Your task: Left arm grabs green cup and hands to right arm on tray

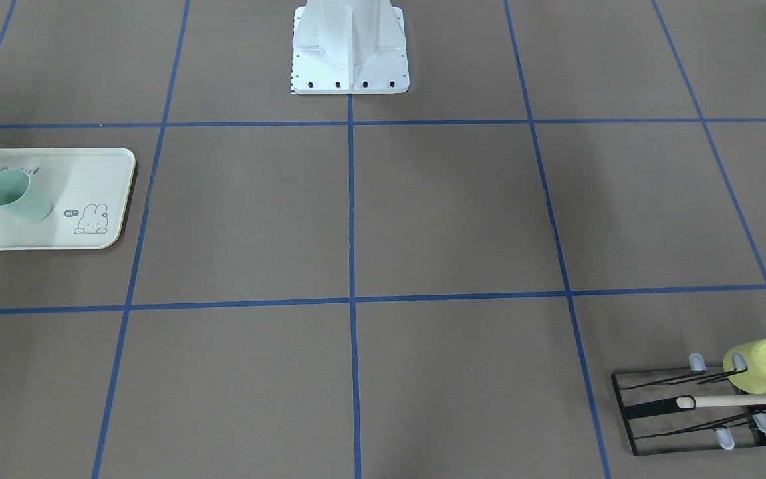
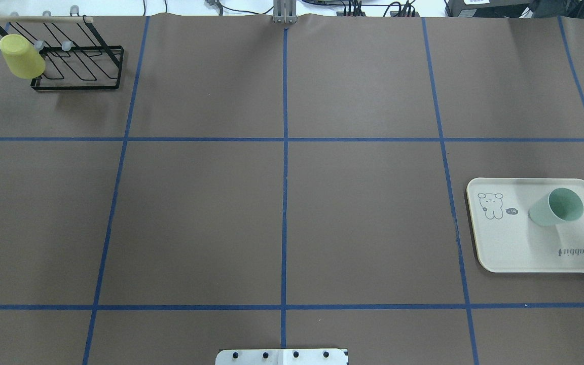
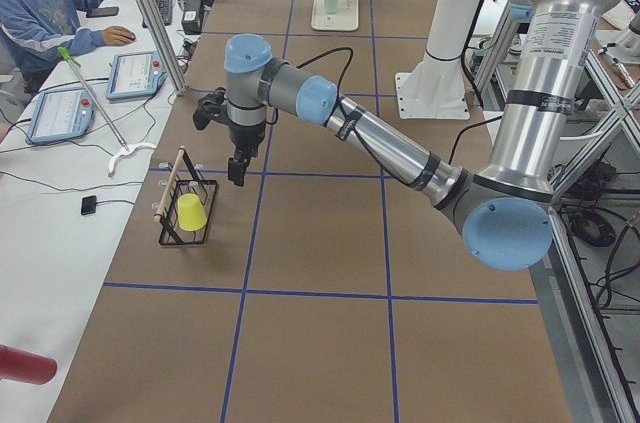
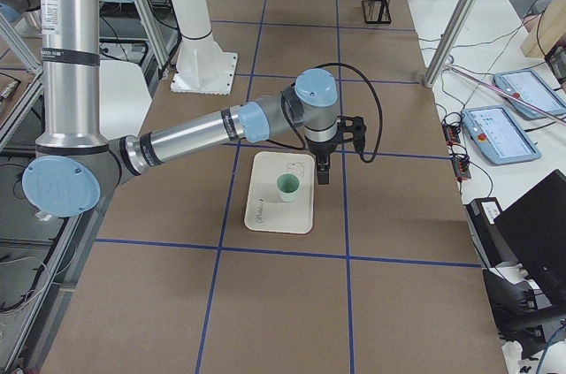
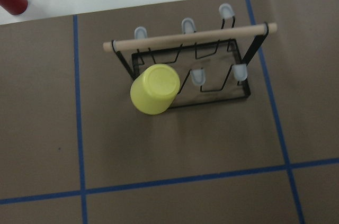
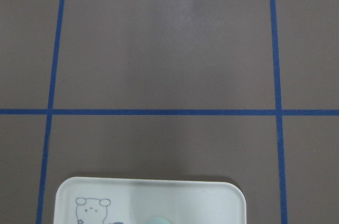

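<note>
Firstly, at the far left of the overhead view, we list a black wire rack [image 2: 76, 68] with a wooden rod [image 2: 38, 19] across its top.

- **Yellow cup** [image 2: 22, 56]: hung base-outward on a prong at the rack's left end.
- **Left arm** [image 3: 380, 143]: stretched out over the table [image 2: 195, 218]. Its left gripper [image 3: 238, 173] points down, near the rack and above it. We see it from the side only, so we cannot tell how its jaws stand.
- **Table**: brown, marked in squares by blue tape [image 2: 285, 152], with a white base plate [image 2: 282, 356] at the middle of the near edge.
- **Tray** [image 2: 520, 253]: cream, at right, with a bunny drawing and the word "Rabbit".
- **Green cup** [image 2: 555, 207]: upright on the tray, mouth up, between the bunny and the right rim.
- **Right arm** [image 4: 195, 135]: reaching over the tray. The right gripper [image 4: 322, 172] hangs fingers-down well above the height of the green cup, apart from it. Again we have a side view alone and cannot tell the jaw gap.
</note>
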You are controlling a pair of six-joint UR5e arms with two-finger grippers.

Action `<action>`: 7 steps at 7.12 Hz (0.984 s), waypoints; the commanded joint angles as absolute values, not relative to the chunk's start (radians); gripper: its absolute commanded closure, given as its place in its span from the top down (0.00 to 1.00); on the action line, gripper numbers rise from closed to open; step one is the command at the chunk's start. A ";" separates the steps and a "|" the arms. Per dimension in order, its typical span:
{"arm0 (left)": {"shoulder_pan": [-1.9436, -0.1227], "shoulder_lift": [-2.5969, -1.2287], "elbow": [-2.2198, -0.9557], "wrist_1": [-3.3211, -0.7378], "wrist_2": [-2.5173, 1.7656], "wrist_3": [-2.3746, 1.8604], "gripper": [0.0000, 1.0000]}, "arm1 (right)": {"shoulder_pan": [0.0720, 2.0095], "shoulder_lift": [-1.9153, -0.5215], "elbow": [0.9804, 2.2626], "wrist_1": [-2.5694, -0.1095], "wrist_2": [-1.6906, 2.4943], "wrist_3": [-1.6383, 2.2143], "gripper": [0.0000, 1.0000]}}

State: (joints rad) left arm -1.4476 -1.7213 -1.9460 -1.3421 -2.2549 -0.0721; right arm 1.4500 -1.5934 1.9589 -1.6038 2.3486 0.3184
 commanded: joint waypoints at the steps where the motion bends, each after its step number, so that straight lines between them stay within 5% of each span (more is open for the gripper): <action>1: -1.500 -1.558 -1.967 -1.313 -2.319 0.078 1.00 | 1.492 -1.488 1.924 -1.799 2.349 0.171 1.00; 7: -1.559 -1.497 -1.967 -1.309 -2.414 0.150 1.00 | 1.493 -1.479 1.868 -1.802 2.335 0.153 1.00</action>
